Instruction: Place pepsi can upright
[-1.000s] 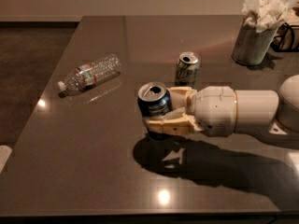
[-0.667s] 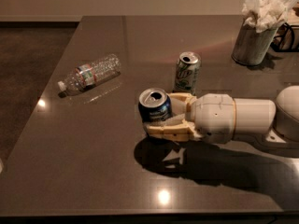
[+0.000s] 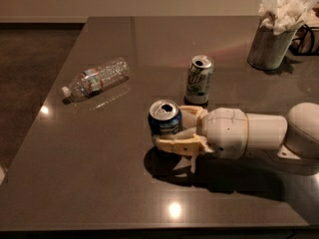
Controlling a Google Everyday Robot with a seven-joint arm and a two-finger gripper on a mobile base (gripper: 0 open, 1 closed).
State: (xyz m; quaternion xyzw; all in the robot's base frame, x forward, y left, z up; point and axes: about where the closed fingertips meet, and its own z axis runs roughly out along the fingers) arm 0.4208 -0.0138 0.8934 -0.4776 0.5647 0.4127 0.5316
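**Pepsi can looks upright, just being let go of now**

The pepsi can [image 3: 164,117] sits loosely between the 2 fingers [image 3: 175,144] of the gripper [image 3: 168,129] with its open top pointed up, so the uprighting part can pretty much be called done. Whether its base is actually rested on the table [image 3: 99,183] can't be told; a shadow is seen right under the fingers. What's probably left: the fingers finish opening, and the arm gets pulled clear without anything being tipped. A green-and-white soda can [image 3: 199,79] is stood just behind the far finger, so a knock there should be watched for. A clear plastic bottle [image 3: 97,77] is laid on its side well off past the fingertips.
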